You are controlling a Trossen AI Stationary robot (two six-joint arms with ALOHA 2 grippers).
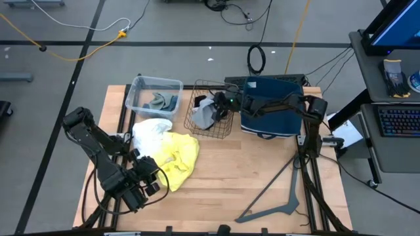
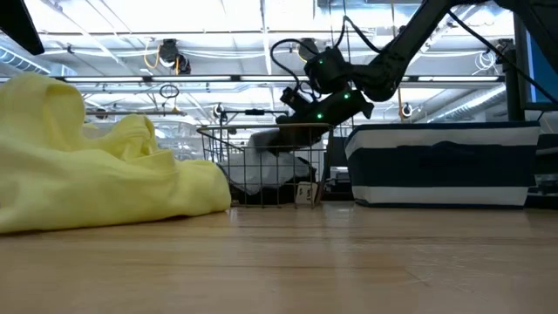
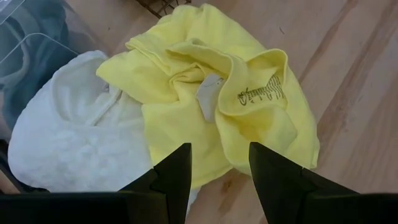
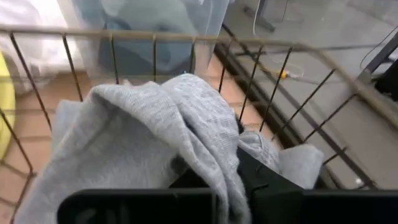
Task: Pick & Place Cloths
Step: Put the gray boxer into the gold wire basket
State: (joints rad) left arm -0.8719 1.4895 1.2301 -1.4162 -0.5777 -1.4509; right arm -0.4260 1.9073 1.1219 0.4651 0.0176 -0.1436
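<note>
Over the wire basket (image 1: pixel 210 110) at the table's 12 o'clock, the right gripper (image 1: pixel 222 103) pinches the light grey cloth (image 4: pixel 161 130). Left gripper (image 3: pixel 217 163) – fingers spread – is nearer the yellow cloth (image 1: pixel 177 156), at its 8 o'clock.

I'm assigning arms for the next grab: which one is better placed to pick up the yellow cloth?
Left. The left gripper is open beside the yellow cloth, which fills its wrist view. The right gripper is over the wire basket, shut on the grey cloth.
</note>
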